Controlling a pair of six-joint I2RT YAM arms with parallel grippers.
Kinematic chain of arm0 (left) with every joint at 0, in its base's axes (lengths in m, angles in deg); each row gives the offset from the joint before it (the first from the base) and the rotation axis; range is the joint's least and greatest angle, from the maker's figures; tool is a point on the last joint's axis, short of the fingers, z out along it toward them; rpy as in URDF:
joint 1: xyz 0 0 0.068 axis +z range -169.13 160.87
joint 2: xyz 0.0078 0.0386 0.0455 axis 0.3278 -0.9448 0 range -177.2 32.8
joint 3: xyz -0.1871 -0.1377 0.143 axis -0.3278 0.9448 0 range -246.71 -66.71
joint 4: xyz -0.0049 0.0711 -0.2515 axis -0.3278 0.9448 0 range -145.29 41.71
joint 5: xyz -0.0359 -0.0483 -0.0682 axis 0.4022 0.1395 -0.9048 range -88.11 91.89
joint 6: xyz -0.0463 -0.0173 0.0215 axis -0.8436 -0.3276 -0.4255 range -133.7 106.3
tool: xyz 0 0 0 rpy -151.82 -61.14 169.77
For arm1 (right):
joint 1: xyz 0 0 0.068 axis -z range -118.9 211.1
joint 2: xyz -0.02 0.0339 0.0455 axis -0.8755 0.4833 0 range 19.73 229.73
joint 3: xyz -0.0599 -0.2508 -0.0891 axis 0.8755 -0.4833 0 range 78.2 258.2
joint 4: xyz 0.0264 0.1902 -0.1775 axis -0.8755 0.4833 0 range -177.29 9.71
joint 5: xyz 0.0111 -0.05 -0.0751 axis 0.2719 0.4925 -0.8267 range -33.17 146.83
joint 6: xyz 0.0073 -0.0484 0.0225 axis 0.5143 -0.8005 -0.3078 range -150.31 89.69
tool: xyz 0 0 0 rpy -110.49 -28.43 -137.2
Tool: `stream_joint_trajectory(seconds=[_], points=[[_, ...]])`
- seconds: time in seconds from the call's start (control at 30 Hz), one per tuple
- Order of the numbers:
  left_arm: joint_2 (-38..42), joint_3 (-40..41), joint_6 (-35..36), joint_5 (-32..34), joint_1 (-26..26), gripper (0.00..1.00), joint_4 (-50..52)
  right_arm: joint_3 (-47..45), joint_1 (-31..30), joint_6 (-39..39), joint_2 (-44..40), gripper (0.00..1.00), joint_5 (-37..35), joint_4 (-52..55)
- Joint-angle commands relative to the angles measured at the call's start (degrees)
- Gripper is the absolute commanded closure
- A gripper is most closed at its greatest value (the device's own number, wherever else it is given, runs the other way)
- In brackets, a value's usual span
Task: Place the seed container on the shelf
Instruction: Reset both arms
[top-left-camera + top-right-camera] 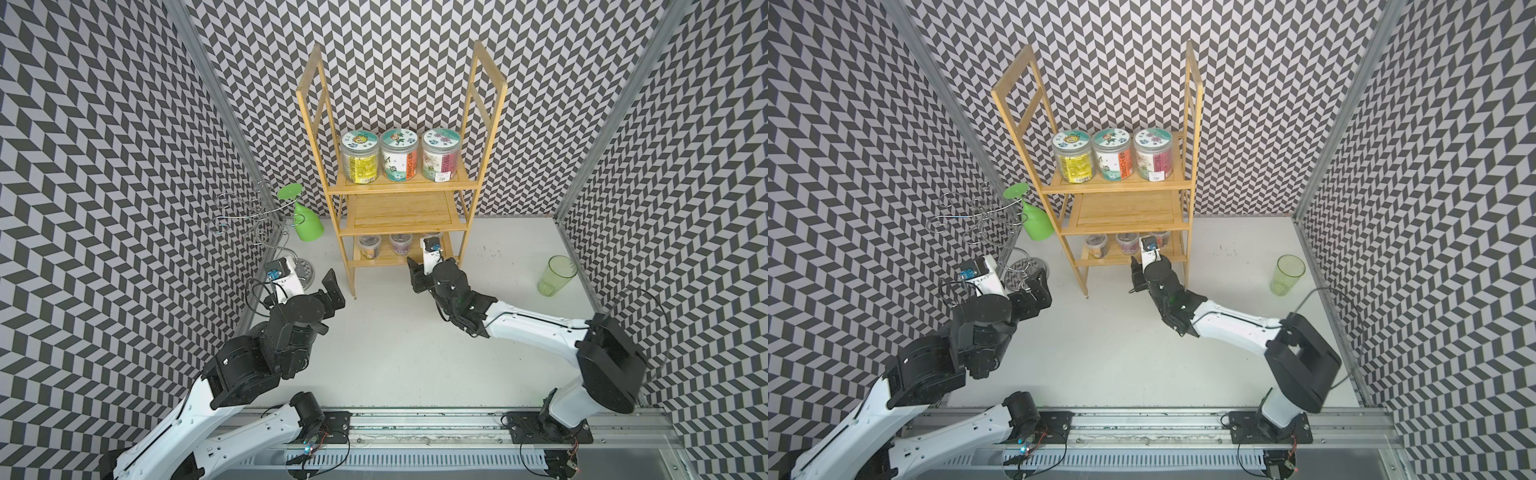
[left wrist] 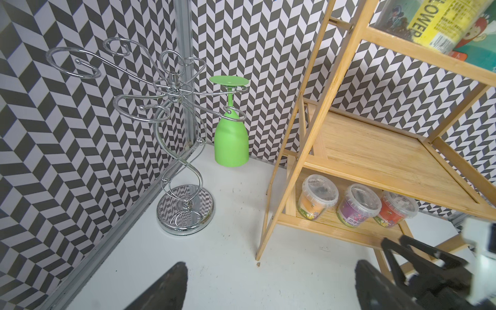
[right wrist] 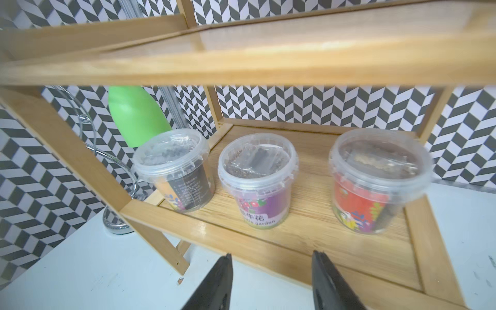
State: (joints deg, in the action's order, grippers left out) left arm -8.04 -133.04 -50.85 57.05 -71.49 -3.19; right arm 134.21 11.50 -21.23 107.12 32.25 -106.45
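- The seed container [image 3: 375, 182], which I take to be the red-labelled tub, stands upright on the bottom tier of the shelf [image 1: 399, 208]. It is at the end of the row on the right arm's side and nothing grips it.
- It is a small clear plastic tub with a snap-on lid, dark soil and a packet showing through. It probably weighs little.
- The thin wall likely gives a bit under a hard squeeze, and the glossy label looks slippery.
- The body narrows toward the base, so the safest hold is across the wall just under the jutting lid rim, which would catch a slip.
- The middle tier hangs low over the lid, so any hold has to come from the front, level with the tub.
- A purple tub [image 3: 257, 177] stands near it, apart, and an orange tub [image 3: 174, 171] stands beyond that. There is little room to swing sideways.
- The right tool [image 3: 271, 257] sits in front of the bottom tier's front rail. Its jaws are apart with nothing between them, and it points at the purple tub.
- The left tool [image 2: 268, 271] hovers over the worktop [image 1: 395, 332] beside the shelf, jaws spread wide and empty.
- Three large jars [image 1: 399, 156] fill the top tier.
- A wire stand [image 2: 177, 134] carries a green glass [image 2: 230, 137] hung upside down, and a green cup [image 1: 555, 274] stands well apart.
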Motion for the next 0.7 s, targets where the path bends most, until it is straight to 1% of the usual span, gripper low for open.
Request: stream_joint_trajectory(seconds=[0.0, 0.1, 0.13, 0.2, 0.23, 0.3, 0.37, 0.43, 0.47, 0.53, 0.67], points=[[1.3, 2.1, 1.7, 4.9, 0.4, 0.01, -2.6, -5.9, 0.2, -1.0, -9.1, 0.46, -0.6, 0.4], [3.8, 8.4, 5.4, 9.3, 1.0, 0.00, -8.5, -13.8, 0.9, -2.8, -17.3, 0.43, -4.5, -0.1], [4.8, 11.5, 7.4, 10.5, 1.6, 0.01, -11.9, -16.3, 1.7, -3.2, -19.9, 0.42, -5.7, -0.6], [6.8, 17.0, 11.5, 11.0, 4.0, 0.00, -19.0, -20.6, 4.1, -4.2, -23.9, 0.40, -7.5, -2.5], [7.6, 20.1, 13.5, 10.0, 6.1, 0.00, -22.8, -22.5, 5.5, -5.1, -25.6, 0.40, -8.3, -3.1], [8.6, 24.6, 14.4, 7.7, 11.1, 0.00, -28.3, -24.2, 8.2, -6.3, -27.6, 0.37, -10.1, -3.2], [9.2, 28.4, 14.3, 4.0, 17.2, 0.01, -32.2, -25.2, 11.3, -7.1, -28.9, 0.36, -11.9, -3.5], [9.4, 32.4, 16.1, -0.2, 23.8, 0.00, -37.4, -26.8, 14.9, -8.9, -29.6, 0.34, -13.0, -5.8], [9.1, 33.7, 15.7, -1.7, 26.6, 0.00, -39.2, -27.7, 16.6, -9.4, -29.6, 0.34, -13.3, -7.2], [7.7, 35.7, 17.3, -6.5, 32.6, 0.00, -44.6, -28.9, 20.9, -11.0, -29.1, 0.32, -12.4, -10.3], [2.6, 38.2, 19.5, -12.1, 40.0, 0.00, -51.7, -29.9, 27.9, -11.2, -27.1, 0.29, -10.7, -12.7]])
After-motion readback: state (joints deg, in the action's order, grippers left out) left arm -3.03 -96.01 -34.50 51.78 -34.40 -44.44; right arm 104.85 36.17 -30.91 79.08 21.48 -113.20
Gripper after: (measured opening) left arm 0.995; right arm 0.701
